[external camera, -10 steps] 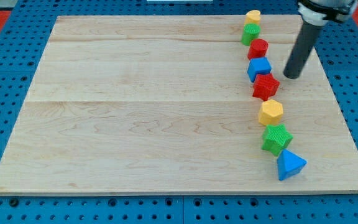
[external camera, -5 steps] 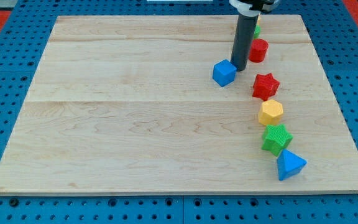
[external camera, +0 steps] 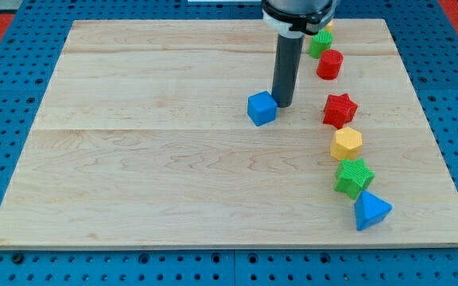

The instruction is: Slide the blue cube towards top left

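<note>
Blue cube [external camera: 261, 108] sits near board centre, right of middle, one corner facing the view's bottom; no long axis. My tip [external camera: 282, 105] touches its right side; plain rod, no fingers. Wooden board [external camera: 173, 159] up-left lies open. Red star [external camera: 340, 110], yellow hexagon [external camera: 346, 144], green block [external camera: 354, 176] stand well right.

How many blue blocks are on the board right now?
2. The blue cube sits near the board's middle, just left of my tip. The blue pyramid-like block lies at the view's bottom right. None looks hidden.
</note>
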